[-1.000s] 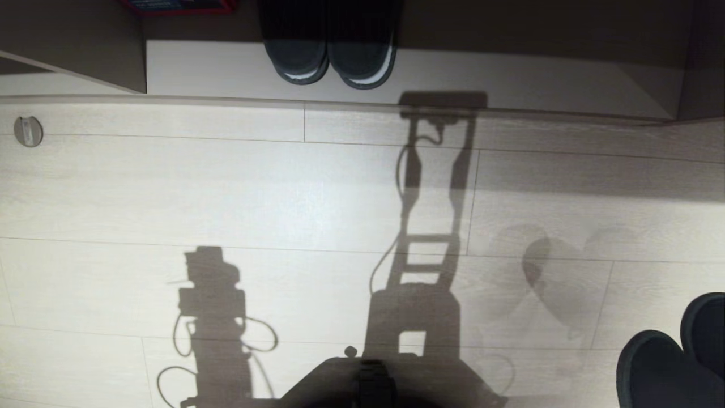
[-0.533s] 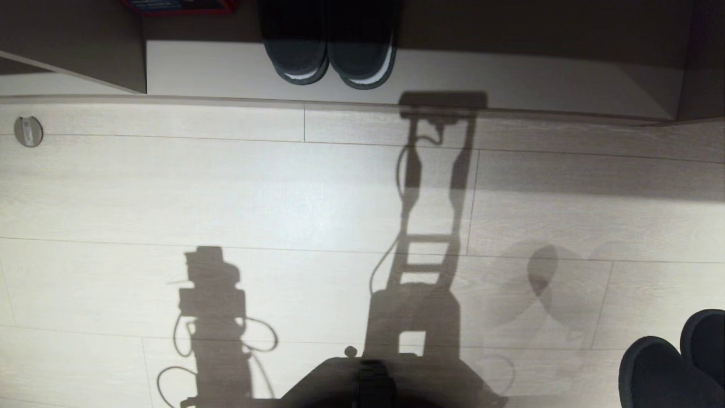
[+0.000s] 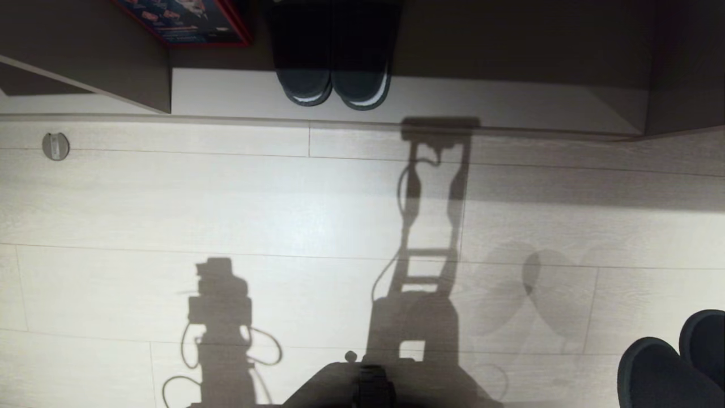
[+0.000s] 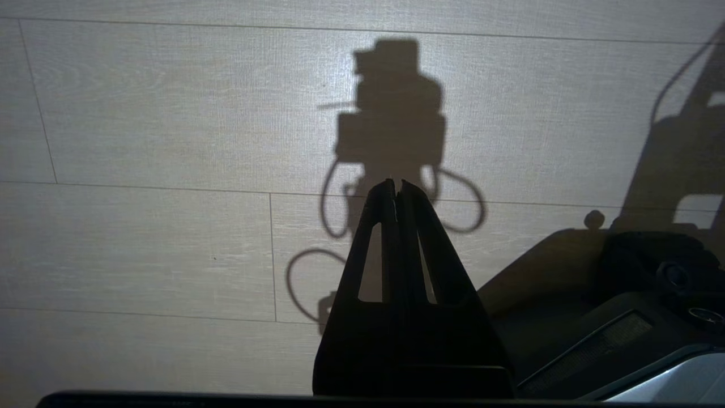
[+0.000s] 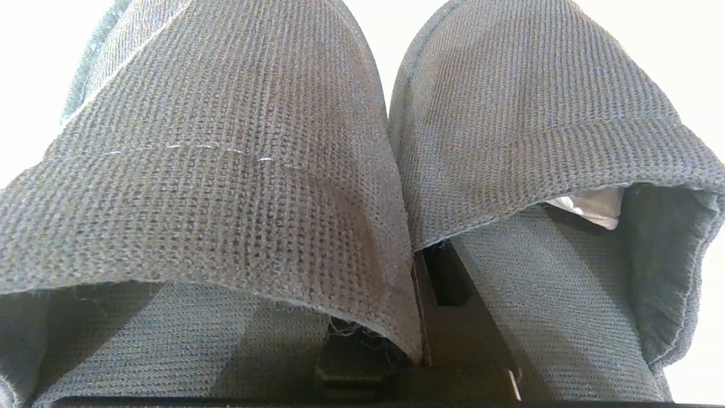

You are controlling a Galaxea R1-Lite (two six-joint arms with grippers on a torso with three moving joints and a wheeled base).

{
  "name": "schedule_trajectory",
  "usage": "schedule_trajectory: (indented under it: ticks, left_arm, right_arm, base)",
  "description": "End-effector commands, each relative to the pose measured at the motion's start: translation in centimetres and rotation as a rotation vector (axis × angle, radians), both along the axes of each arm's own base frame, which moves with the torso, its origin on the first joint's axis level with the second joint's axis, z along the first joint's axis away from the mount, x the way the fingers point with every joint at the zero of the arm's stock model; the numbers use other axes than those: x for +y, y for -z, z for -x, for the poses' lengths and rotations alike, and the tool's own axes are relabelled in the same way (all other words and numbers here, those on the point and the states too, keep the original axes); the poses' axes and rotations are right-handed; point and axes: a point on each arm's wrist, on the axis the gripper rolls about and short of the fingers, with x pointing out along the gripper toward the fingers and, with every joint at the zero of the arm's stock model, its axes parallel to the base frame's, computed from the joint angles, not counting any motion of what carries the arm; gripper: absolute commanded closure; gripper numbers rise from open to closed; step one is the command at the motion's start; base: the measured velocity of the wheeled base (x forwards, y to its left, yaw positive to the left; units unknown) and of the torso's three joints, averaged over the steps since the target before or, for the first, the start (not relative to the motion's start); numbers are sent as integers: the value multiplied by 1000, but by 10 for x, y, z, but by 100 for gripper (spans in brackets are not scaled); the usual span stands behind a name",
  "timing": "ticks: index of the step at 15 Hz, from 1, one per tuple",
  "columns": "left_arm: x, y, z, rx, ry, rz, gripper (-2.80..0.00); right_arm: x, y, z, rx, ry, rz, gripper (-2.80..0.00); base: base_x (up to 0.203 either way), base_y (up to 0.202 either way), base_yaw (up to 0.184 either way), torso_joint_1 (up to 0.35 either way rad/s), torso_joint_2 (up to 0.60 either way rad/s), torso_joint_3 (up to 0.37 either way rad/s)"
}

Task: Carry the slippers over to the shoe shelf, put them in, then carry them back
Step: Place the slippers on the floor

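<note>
Right gripper (image 5: 422, 317) is clamped on the slippers (image 5: 362, 170), its dark fingers (image 5: 447, 294) pinching the two inner edges where the uppers meet. Slippers are coarse grey-blue knit with rounded toes, a stitched seam across each upper, matching fabric insoles; a small white tag shows inside one opening. In the head view they sit at the lower right corner, rounded toes (image 3: 671, 368) above the floor, well apart from the shelf.

Left gripper (image 4: 396, 190): black tapered fingers pressed together, empty, hanging over the floor (image 3: 226, 198) beside the robot base (image 4: 623, 294).

Floor is pale wood-grain planks with thin seams, crossed by hard shadows of the robot's torso and arms. A small round metal fitting (image 3: 55, 146) is set in it near the far left.

Shoe shelf (image 3: 510, 96) lies along the far edge: pale laminate bottom board, dark interior, a vertical divider (image 3: 153, 85) at left. A darker pair of slippers (image 3: 334, 85) with white sole edges sits inside, toes outward, left of the middle. Red-edged printed box (image 3: 187, 20) beside the divider.
</note>
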Motion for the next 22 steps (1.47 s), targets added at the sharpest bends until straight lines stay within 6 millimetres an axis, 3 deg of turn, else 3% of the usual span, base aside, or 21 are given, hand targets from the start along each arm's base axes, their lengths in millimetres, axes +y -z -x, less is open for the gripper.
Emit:
schedule_trajectory:
  ticks: [1, 6, 22]
  left_arm:
    - [0, 0, 0, -1, 0, 1, 0]
    - [0, 0, 0, 1, -1, 1, 0]
    - [0, 0, 0, -1, -1, 1, 0]
  right_arm:
    - [0, 0, 0, 3, -1, 9, 0]
    - [0, 0, 0, 6, 13, -63, 0]
    - [0, 0, 0, 3, 13, -64, 0]
  base:
    - [0, 0, 0, 3, 2, 203]
    - [0, 0, 0, 2, 3, 201]
    - [0, 0, 0, 1, 2, 202]
